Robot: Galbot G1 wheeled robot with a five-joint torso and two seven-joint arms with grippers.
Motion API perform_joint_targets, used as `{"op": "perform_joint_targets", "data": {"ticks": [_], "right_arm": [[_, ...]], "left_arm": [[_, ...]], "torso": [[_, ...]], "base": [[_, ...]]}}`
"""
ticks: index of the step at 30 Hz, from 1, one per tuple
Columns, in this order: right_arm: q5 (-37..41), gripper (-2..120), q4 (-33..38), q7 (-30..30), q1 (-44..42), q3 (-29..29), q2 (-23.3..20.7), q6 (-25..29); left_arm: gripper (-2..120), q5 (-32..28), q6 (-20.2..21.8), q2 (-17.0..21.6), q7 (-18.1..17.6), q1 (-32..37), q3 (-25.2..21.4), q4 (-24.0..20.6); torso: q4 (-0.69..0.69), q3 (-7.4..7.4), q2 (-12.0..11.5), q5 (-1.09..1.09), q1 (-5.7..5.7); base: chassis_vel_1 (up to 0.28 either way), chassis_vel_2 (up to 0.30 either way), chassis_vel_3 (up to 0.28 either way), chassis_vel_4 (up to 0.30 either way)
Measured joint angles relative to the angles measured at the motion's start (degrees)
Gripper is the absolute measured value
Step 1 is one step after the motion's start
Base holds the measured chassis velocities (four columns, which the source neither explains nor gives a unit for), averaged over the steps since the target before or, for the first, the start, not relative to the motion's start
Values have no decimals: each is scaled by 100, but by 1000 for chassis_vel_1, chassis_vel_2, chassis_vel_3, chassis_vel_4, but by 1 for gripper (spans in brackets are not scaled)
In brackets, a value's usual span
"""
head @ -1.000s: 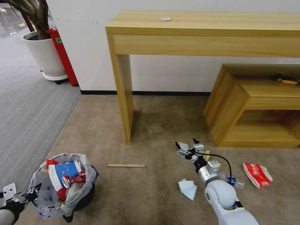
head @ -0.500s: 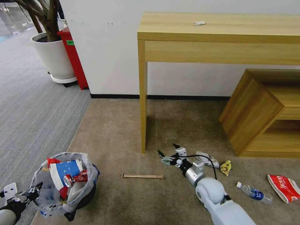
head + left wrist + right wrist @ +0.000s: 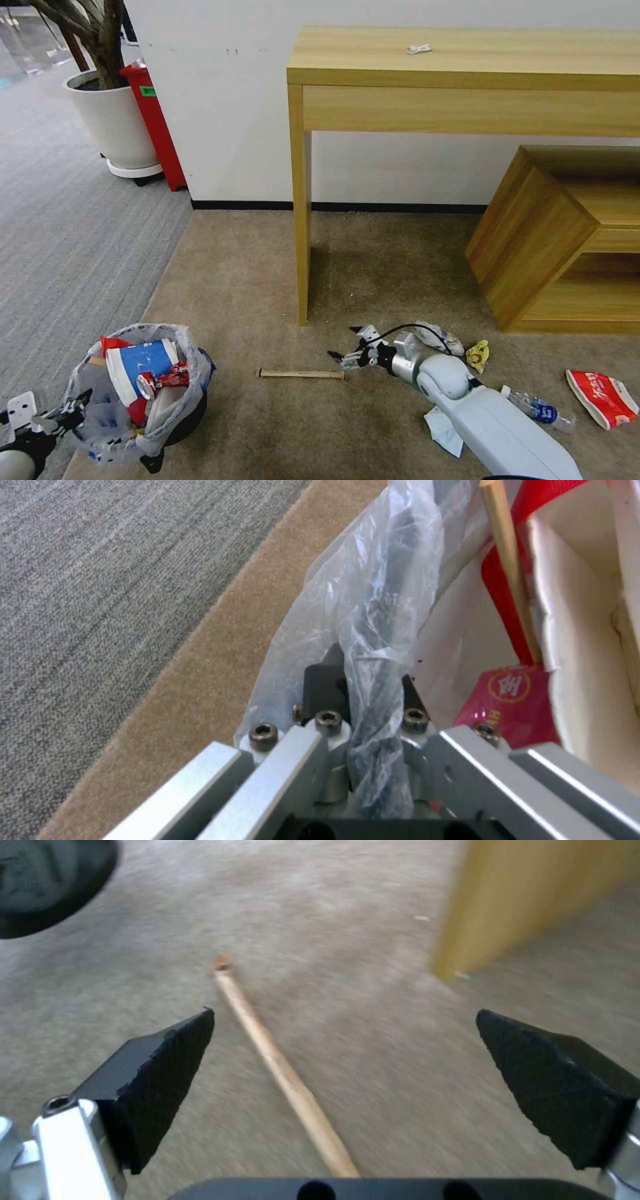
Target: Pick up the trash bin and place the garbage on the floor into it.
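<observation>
The trash bin [image 3: 167,417], black with a crinkled white liner, hangs at the lower left, stuffed with a blue-white cup, a red can and other litter. My left gripper [image 3: 75,403] is shut on its bag-covered rim [image 3: 373,645]. A wooden stick [image 3: 301,375] lies on the beige floor [image 3: 240,287]. Low over the carpet, my right gripper [image 3: 342,342] is open at the stick's right end. In the right wrist view the stick [image 3: 273,1060] runs between the spread fingers of that gripper [image 3: 345,1015]. A tissue [image 3: 443,430], clear bottle [image 3: 540,410], red wrapper [image 3: 603,397] and yellow scrap [image 3: 479,355] lie to the right.
The wooden desk's leg [image 3: 301,233] stands just behind the stick. A low wooden shelf [image 3: 533,247] is at the right. The tall red bin [image 3: 155,127] and a white plant pot [image 3: 110,120] stand at the back left, beside grey ribbed carpet [image 3: 67,233].
The camera has swung, shifting the whole scene. My right gripper has dropped lower and reached left, up to the stick's right end. The left gripper still holds the bin.
</observation>
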Motion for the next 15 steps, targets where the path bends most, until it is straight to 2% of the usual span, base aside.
{"op": "perform_joint_targets", "data": {"ticks": [3,7,15], "right_arm": [[-208,100,-568,-118,470,-494,388,105],[-520,100,-1106,-239,847,-955,627,140],[-892,99,-1973,-578,1283,-1348,1016,48]], "left_arm": [[0,0,1,-28,-1,1,3,-37],[0,-3,1,-58,-2,5,-2,-96],[0,-9,1,-111,-5,7,-8,-168]], "torso": [[3,0,0,2,0],[1,1,0,0,0],[1,1,0,0,0]], "base": [[0,0,0,0],[0,0,0,0],[0,0,0,0]]}}
